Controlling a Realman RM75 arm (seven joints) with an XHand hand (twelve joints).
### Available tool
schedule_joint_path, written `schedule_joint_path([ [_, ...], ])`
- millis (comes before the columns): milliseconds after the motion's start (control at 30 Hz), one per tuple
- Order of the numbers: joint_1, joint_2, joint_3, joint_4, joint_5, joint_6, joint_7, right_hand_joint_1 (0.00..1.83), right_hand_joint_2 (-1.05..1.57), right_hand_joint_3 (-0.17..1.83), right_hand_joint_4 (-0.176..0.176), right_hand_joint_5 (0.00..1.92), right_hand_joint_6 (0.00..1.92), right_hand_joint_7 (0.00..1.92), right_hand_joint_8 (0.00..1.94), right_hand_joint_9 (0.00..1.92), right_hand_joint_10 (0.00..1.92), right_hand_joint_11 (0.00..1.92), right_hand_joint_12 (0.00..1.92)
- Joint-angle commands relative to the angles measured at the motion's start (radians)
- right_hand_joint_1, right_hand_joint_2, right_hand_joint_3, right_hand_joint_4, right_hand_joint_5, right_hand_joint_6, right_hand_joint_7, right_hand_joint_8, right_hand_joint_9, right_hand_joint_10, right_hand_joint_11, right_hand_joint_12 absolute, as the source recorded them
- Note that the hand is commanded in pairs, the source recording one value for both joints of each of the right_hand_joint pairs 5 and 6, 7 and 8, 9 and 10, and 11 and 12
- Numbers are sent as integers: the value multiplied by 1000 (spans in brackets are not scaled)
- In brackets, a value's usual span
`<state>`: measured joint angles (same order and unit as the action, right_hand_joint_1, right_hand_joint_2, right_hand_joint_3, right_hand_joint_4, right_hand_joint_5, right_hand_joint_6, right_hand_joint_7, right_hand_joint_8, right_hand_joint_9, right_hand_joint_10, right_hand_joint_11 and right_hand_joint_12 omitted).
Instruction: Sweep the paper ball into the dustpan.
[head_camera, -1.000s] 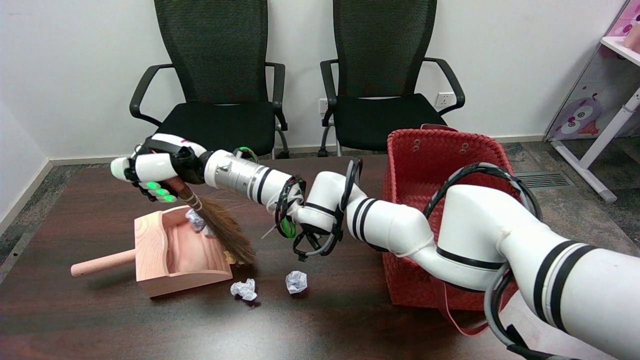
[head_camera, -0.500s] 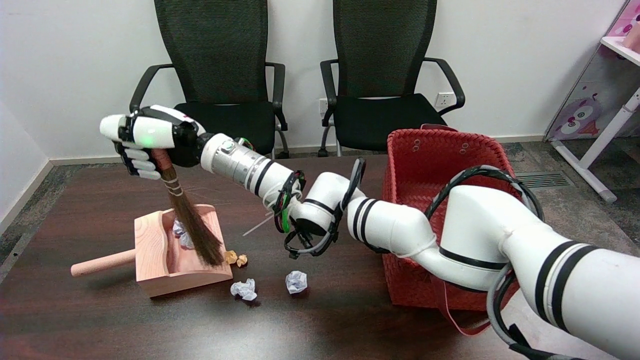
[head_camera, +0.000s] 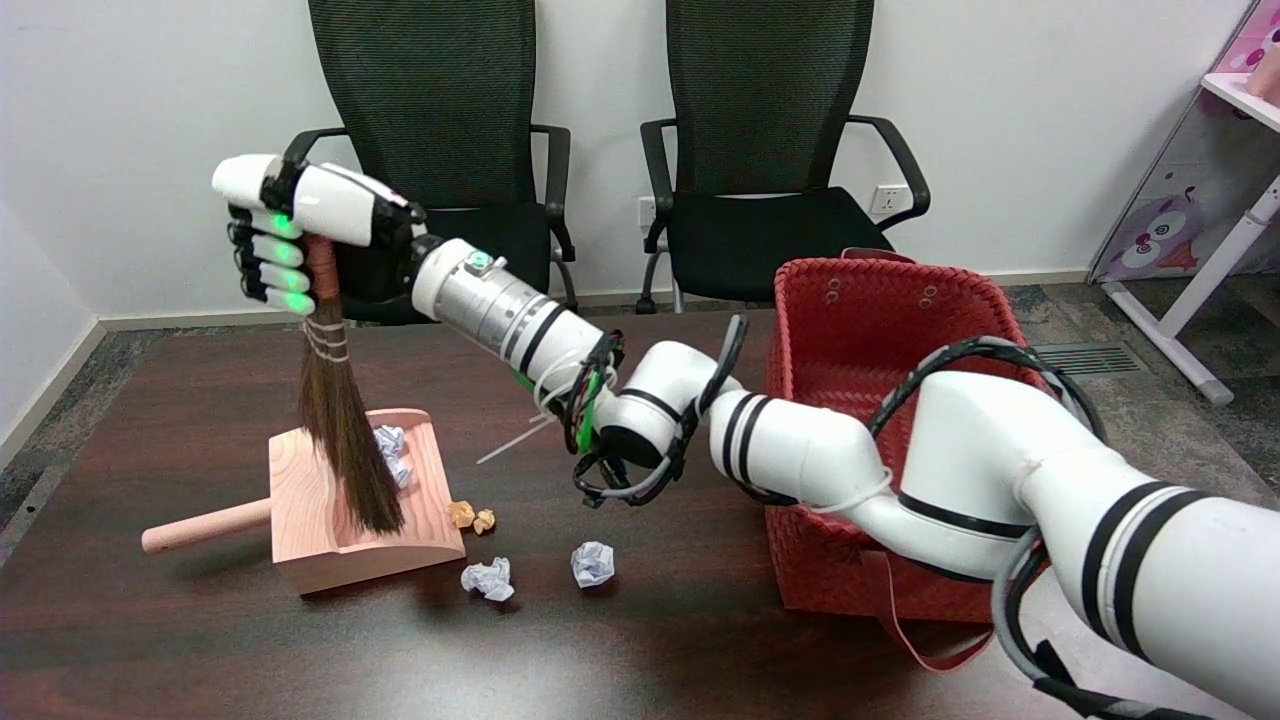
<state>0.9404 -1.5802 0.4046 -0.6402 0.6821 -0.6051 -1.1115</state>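
Observation:
My right hand (head_camera: 290, 235) grips the handle of a small brown broom (head_camera: 340, 440), held upright above the pink wooden dustpan (head_camera: 320, 555). The bristles hang down over the pan's inside. Two white paper balls lie inside the dustpan, to the right of the bristles. Two more white paper balls lie on the dark table in front of the pan's open side: one (head_camera: 488, 579) nearer it, the other (head_camera: 593, 564) further right. Two small tan scraps (head_camera: 471, 517) sit by the pan's right edge.
A red woven basket (head_camera: 880, 330) stands on the table's right side, partly behind my arm. The dustpan's round handle (head_camera: 200, 527) points left. Two black office chairs (head_camera: 440, 150) stand beyond the far table edge.
My hand has risen with the broom, swinging it from a slant to upright. The bristles moved from the pan's right edge to its middle, and the paper balls still show inside.

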Motion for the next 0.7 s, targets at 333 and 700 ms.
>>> schedule_joint_path([
  [333,-261,354,308,-553,48,54,-709,817,1360,1670,11,1920,1920,1920,1920,1920,1920,1920,1920],
  [700,-454,360,426,-685,80,79,-1053,821,1499,1749,19,1920,1920,1920,1920,1920,1920,1920,1920],
])
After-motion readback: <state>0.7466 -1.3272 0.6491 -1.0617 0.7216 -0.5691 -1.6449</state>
